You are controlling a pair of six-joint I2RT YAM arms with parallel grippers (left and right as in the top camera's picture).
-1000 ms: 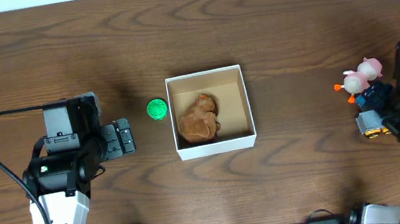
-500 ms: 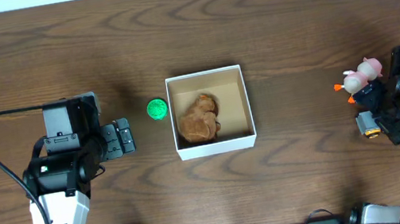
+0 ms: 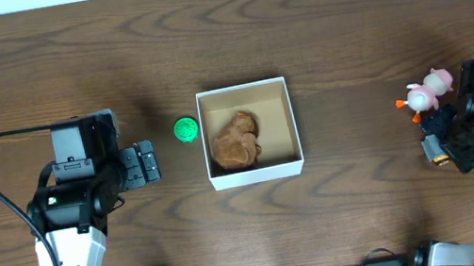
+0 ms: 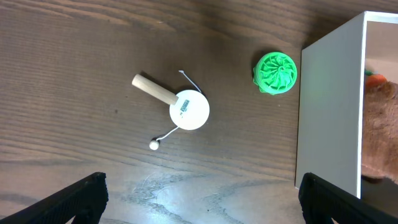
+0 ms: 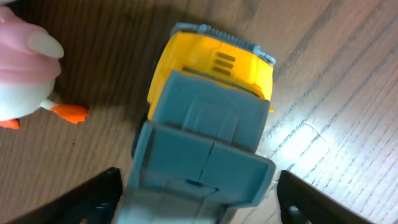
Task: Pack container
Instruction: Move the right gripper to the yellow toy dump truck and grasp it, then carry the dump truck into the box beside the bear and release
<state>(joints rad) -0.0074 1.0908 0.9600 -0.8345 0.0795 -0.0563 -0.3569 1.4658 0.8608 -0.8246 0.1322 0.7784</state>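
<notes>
The container, a white-walled box with a tan inside, sits mid-table and holds a brown plush toy; its white wall shows in the left wrist view. A green ribbed ball lies just left of it, also in the left wrist view. My left gripper is open and empty, left of the ball. My right gripper is open, its fingers either side of a yellow-and-grey toy truck. A pink-and-white duck toy lies beside it.
A small white yo-yo-like disc with a wooden peg and string lies on the wood under the left wrist. The duck's body and orange feet show at the left of the right wrist view.
My right arm has moved left and down over the toy truck, closer to the duck. The left arm and the box have not moved.
</notes>
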